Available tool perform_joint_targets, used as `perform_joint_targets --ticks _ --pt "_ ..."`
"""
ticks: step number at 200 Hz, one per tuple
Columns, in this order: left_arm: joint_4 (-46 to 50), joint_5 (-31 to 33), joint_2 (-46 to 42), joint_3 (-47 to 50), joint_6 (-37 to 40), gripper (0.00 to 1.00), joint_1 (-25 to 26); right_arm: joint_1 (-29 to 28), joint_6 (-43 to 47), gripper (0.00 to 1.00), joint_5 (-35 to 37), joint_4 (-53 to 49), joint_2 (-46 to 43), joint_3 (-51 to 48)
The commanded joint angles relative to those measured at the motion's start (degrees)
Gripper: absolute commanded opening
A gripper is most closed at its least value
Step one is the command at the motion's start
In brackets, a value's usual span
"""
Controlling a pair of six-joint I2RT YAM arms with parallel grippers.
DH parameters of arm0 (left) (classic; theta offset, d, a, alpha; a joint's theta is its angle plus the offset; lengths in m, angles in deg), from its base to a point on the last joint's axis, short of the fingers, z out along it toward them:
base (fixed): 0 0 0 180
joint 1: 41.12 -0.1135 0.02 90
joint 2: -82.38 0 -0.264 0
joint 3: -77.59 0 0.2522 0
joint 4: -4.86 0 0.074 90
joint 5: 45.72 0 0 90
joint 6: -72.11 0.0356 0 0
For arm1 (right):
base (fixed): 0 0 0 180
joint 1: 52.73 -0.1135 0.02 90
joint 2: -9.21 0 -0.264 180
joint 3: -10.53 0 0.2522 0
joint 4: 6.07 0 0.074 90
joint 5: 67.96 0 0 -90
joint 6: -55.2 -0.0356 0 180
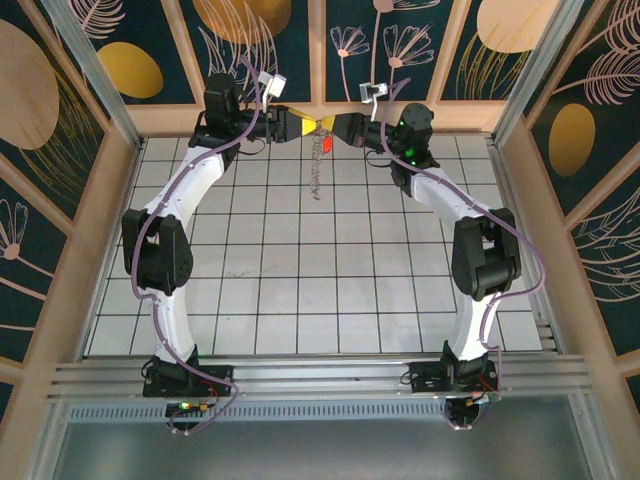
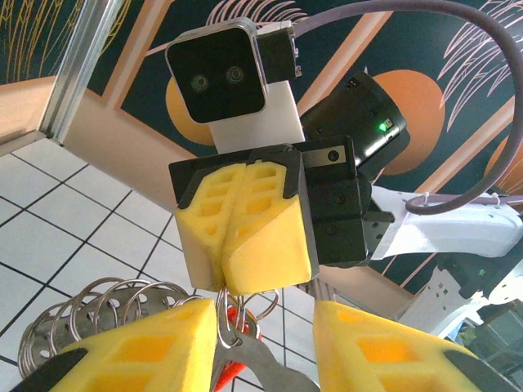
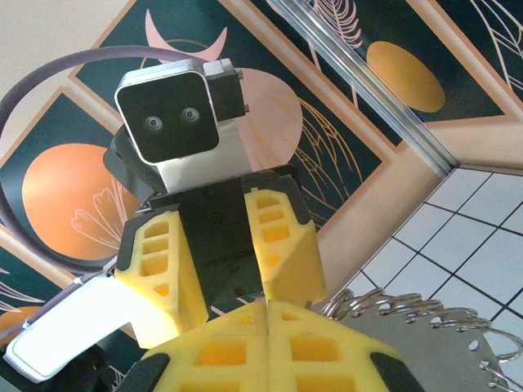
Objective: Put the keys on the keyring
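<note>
A white gridded worktop (image 1: 300, 280) is walled at 9, 12 and 3 o'clock by wood-framed teal panels (image 1: 90, 40) bearing gold discs.

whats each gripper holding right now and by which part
Right gripper: shut on the keyring, pinching a wire loop at its top. Left gripper: jaws straddle the key; grip unclear.

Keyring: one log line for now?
keyring hanging | right jaws shut on it | left jaws apart | key at ring, threading unclear
</note>
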Motion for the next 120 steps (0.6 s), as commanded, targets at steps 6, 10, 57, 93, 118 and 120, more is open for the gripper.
perform_joint_targets --ticks 6,10,57,93,118,120 --pt "1.4 0.6 -1.3 -1.8 2.5 0.37 0.3 -0.5 0.7 0.00 -0.1 1.9 0.3 2.3" --pt "1.8 0.9 -1.5 -2.0 3.0 0.37 0.2 -0.4 0.7 0.00 0.0 1.9 0.2 2.3" --pt "5.4 0.9 -2.0 -4.2 5.4 0.37 0.2 -0.3 1.1 0.00 0.3 1.5 0.3 2.3" --pt "5.4 0.2 -1.8 -3.5 5.2 0.37 0.2 -0.4 0.9 0.00 0.2 1.8 0.4 2.4" --pt "5.4 0.0 -1.4 -3.2 5.1 0.37 0.6 -0.5 0.7 0.00 0.3 2.1 0.5 2.4" --pt "5.3 0.0 -1.3 -3.2 5.1 0.37 0.7 -0.4 0.7 0.00 0.3 2.1 0.5 2.4"
